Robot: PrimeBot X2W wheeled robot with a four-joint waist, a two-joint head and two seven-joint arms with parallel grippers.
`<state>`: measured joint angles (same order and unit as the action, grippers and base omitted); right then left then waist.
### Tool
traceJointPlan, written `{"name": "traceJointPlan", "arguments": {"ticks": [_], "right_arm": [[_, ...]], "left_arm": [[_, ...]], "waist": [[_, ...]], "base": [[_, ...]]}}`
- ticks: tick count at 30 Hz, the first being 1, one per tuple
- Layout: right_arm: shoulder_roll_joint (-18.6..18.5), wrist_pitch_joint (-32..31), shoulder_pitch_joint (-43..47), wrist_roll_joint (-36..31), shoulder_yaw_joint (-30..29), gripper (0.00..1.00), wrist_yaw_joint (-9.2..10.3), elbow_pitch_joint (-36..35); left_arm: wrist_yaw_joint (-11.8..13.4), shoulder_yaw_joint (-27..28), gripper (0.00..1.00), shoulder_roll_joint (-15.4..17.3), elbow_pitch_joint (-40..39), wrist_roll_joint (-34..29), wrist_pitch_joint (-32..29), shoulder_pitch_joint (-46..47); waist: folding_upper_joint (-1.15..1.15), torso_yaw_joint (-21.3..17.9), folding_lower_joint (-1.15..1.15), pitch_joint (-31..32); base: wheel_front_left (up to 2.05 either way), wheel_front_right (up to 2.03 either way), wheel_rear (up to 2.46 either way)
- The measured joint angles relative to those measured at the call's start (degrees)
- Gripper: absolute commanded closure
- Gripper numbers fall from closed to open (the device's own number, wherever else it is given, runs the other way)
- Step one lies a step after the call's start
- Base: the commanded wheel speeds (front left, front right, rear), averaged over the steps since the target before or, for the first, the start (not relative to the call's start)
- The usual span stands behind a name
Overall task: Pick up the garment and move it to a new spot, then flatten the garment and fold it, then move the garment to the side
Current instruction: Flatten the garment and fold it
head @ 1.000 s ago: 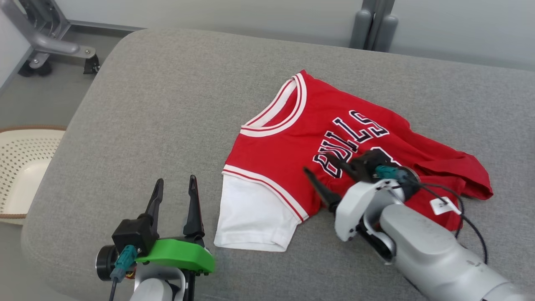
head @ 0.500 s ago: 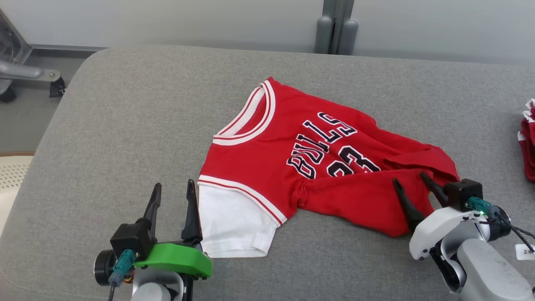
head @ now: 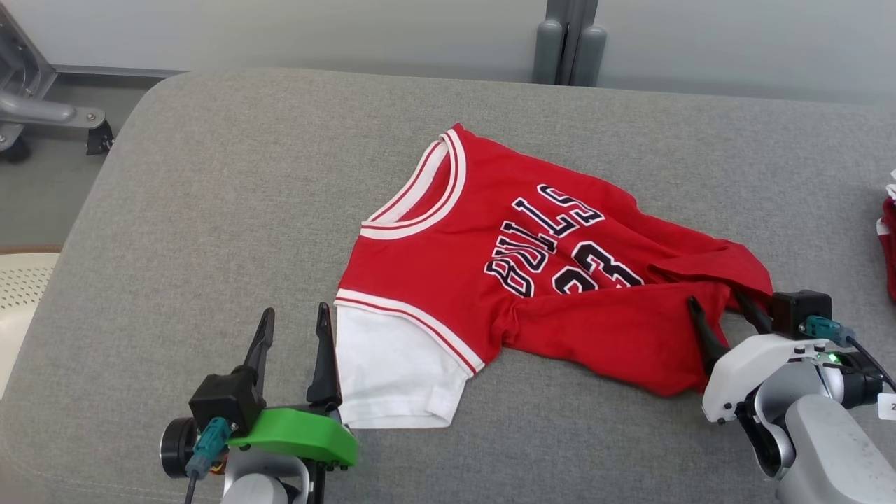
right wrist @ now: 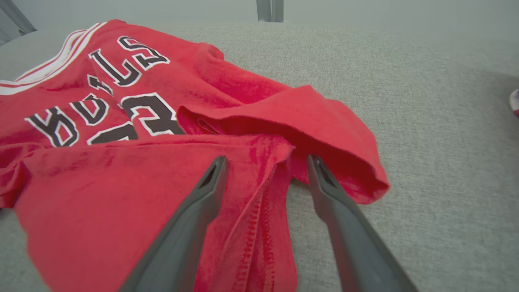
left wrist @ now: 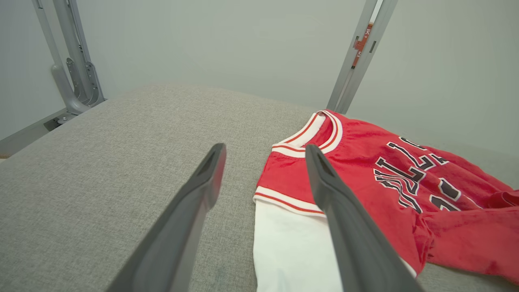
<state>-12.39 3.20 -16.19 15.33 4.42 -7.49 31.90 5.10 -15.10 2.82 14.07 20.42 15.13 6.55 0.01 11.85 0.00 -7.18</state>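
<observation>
Both empty, wide-open tools are hovering: left tool (head: 295, 309) beside the one jersey (head: 490, 231), right tool (head: 715, 298) straddling its hem.

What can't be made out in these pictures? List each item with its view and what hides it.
- Red cloth, head view's right edge: cut off, unidentifiable.
- White tag, head view, lower right: print cut by the edge.
- Jersey, lower half: folded over itself, hiding the layers beneath, in the head and right wrist views.
- Right claw, head view: whether its fingertips touch the fabric is unclear; they merely overlap it.
</observation>
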Motion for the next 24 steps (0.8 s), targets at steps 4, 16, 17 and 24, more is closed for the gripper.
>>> {"name": "traceJointPlan", "arguments": {"ticks": [4,16,17,24], "right_arm": [[-0.15,-0.64,-2.26,-0.27,0.20,0.80,0.00,2.92],[-2.49,0.20,-5.71,2.14,6.95,1.00,0.00,2.91],[-3.09,0.43,-5.71,2.23,7.00,1.00,0.00,1.37],[-6.33,1.72,-8.64,-0.62,4.41,1.00,0.00,-6.70]], "left_arm": [[-0.07,-0.15,0.00,-0.01,0.31,-0.24,0.00,0.04],[-0.32,0.07,0.00,0.00,0.99,-0.67,0.00,-0.27],[-0.32,0.12,0.00,0.00,0.97,-0.75,0.00,-0.49],[-0.32,0.32,0.00,-0.01,0.81,-0.81,0.00,-1.18]], "waist": [[0.00,0.08,0.00,0.09],[0.00,-1.17,0.00,1.96],[0.00,-1.46,0.00,2.18],[0.00,-4.02,0.00,2.98]], "base": [[0.00,0.00,0.00],[0.00,0.00,0.00],[0.00,0.00,0.00],[0.00,0.00,0.00]]}}
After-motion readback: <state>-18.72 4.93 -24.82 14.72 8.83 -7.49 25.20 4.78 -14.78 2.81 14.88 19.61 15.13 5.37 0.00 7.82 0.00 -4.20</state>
